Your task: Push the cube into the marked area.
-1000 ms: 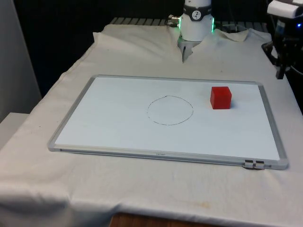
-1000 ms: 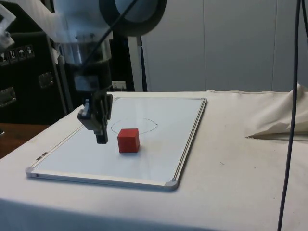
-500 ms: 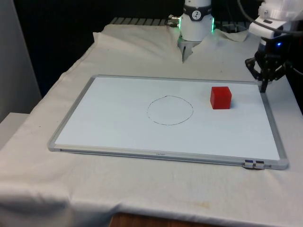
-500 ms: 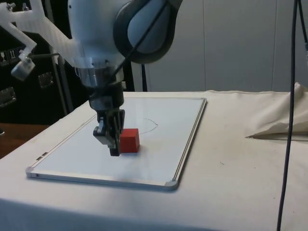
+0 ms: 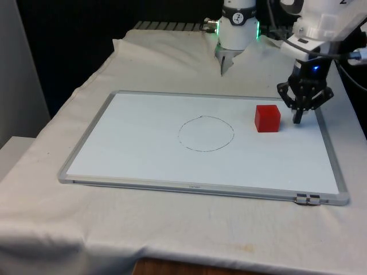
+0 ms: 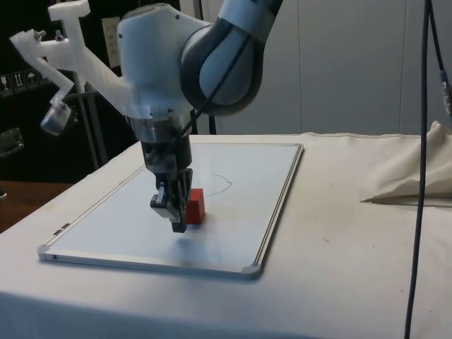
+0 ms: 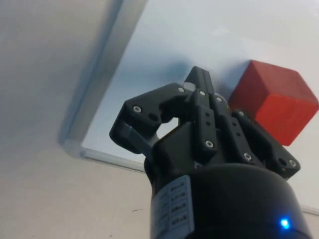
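One tool, fingers pressed together, tip-down just beside red cube on whiteboard.

White cloth over table; black curtains behind; pale wall panels, dark cabinets beside.

Glossy board on matt cloth

Smooth, shiny whiteboard with brushed metal-looking frame; around it, creased, slightly stained white cloth over the counter. On the board, matt red cube; beside it, matt black plastic-looking hand.
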Motion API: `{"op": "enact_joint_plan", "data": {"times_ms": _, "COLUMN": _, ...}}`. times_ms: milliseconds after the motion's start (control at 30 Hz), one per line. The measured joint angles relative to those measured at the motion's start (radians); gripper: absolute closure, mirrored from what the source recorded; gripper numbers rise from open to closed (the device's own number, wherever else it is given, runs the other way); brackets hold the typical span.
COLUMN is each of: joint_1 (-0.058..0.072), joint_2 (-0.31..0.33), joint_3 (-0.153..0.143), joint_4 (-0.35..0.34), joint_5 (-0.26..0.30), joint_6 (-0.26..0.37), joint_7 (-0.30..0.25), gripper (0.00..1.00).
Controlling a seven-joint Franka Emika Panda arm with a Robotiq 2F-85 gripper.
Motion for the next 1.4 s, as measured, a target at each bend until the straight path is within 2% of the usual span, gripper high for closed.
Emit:
{"op": "enact_joint_plan", "data": {"times_ms": 300, "joint_1": 0.000, "joint_2": 0.018, "joint_3": -0.035, "joint_4": -0.004, "joint_5": -0.050, "joint_6": 0.007, "joint_7": 0.019, "gripper": 1.00}}
{"op": "enact_joint_plan", "data": {"times_ms": 833, "joint_1": 0.000, "joint_2": 0.017, "joint_3": -0.089, "joint_4": -0.015, "joint_5": -0.201, "joint_6": -0.006, "joint_7": 0.105, "gripper": 1.00}}
{"op": "enact_joint_plan", "data": {"times_ms": 1100, "joint_1": 0.000, "joint_2": -0.010, "joint_3": -0.102, "joint_4": -0.058, "joint_5": -0.281, "joint_6": -0.023, "joint_7": 0.155, "gripper": 1.00}}
{"op": "enact_joint_plan", "data": {"times_ms": 1233, "joint_1": 0.000, "joint_2": -0.045, "joint_3": -0.107, "joint_4": -0.104, "joint_5": -0.339, "joint_6": -0.032, "joint_7": 0.192, "gripper": 1.00}}
{"op": "enact_joint_plan", "data": {"times_ms": 1400, "joint_1": 0.000, "joint_2": -0.058, "joint_3": -0.123, "joint_4": -0.111, "joint_5": -0.380, "joint_6": -0.047, "joint_7": 0.206, "gripper": 1.00}}
